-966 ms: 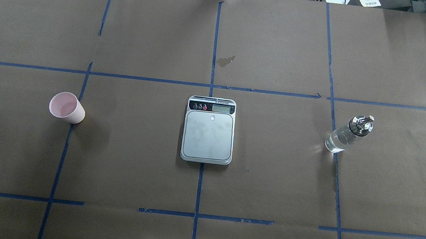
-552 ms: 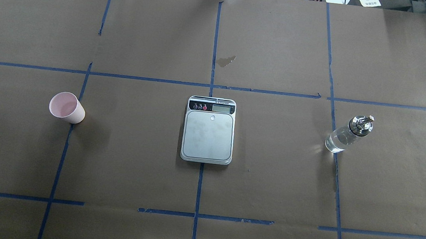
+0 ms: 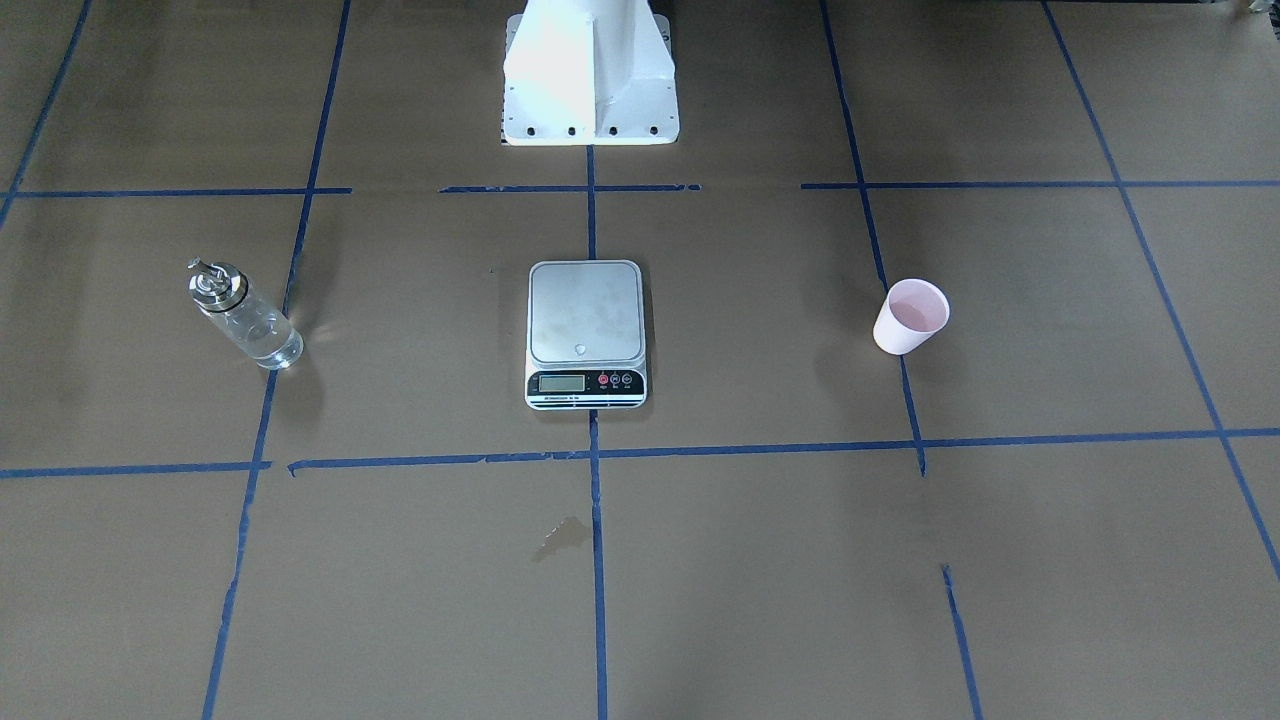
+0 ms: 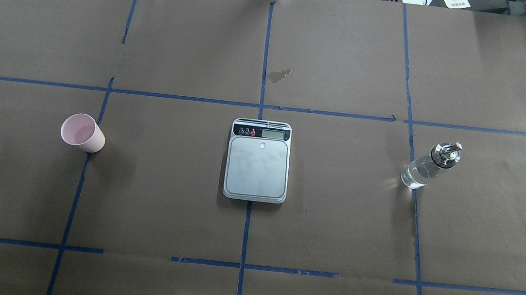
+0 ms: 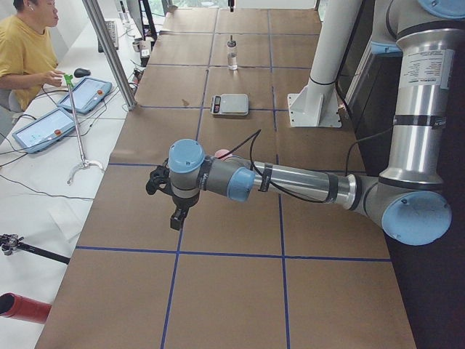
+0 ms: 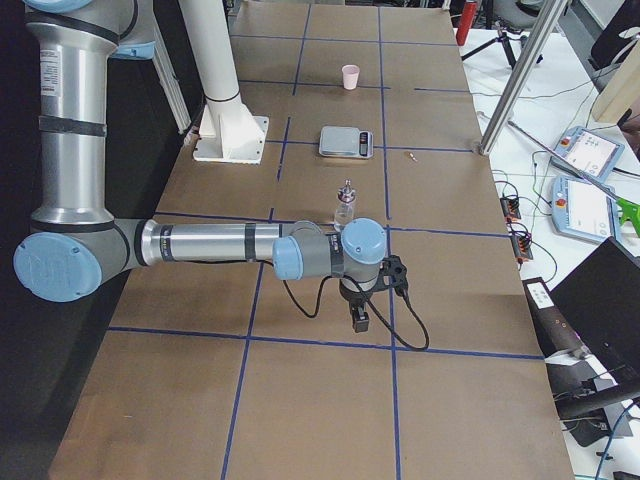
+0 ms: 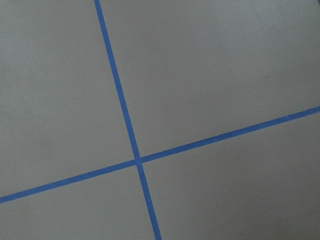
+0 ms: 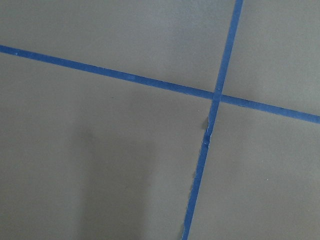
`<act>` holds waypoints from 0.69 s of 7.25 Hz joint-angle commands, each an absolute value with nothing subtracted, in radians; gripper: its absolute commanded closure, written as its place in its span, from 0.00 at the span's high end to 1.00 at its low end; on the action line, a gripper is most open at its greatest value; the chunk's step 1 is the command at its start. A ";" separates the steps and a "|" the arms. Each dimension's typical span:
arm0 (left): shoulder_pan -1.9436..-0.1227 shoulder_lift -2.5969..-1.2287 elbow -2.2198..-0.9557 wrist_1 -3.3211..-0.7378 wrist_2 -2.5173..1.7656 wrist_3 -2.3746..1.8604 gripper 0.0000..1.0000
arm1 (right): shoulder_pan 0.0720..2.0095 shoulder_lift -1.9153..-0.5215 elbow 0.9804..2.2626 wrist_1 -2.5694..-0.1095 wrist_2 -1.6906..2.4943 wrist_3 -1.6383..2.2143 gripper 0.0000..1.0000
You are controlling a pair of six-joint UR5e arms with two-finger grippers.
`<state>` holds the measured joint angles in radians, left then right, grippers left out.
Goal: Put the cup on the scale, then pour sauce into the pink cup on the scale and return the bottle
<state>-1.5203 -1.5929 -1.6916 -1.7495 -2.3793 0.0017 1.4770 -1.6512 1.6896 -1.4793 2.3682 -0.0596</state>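
The pale pink cup (image 4: 81, 132) stands upright on the table's left side, on the right in the front view (image 3: 910, 317). The scale (image 4: 257, 166) lies at the table's middle with a bare platform (image 3: 585, 315). The clear glass bottle (image 4: 430, 165) with a metal spout stands on the right side and holds clear sauce (image 3: 262, 335). My left gripper (image 5: 157, 182) hovers beyond the cup, over the table's left end. My right gripper (image 6: 353, 305) hovers past the bottle (image 6: 345, 205), over the right end. Both show only in the side views, so I cannot tell whether they are open or shut.
Brown paper with blue tape lines covers the table. A small stain (image 4: 279, 75) lies beyond the scale. The white robot base (image 3: 590, 70) stands at the near edge. An operator (image 5: 25, 51) sits by tablets at a side desk. Both wrist views show only paper and tape.
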 commanded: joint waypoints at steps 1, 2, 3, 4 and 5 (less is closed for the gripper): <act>-1.426 -1.591 -1.753 -1.772 -2.421 -0.098 1.00 | 1.473 -1.652 1.692 -1.474 2.399 -0.055 1.00; -1.349 -1.594 -1.799 -1.775 -2.413 -0.236 1.00 | 1.473 -1.652 1.695 -1.471 2.413 -0.055 1.00; -1.268 -1.614 -1.843 -1.775 -2.410 -0.368 1.00 | 1.471 -1.652 1.698 -1.471 2.413 -0.055 1.00; -1.170 -1.652 -1.861 -1.775 -2.407 -0.514 1.00 | 1.451 -1.652 1.698 -1.468 2.405 -0.055 1.00; -1.084 -1.708 -1.855 -1.772 -2.392 -0.628 0.99 | 1.441 -1.651 1.697 -1.468 2.402 -0.058 1.00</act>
<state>-1.1972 -1.6491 -1.8457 -1.7739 -2.4049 -0.4688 1.4559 -1.6519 1.6971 -1.4693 2.4063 -0.0558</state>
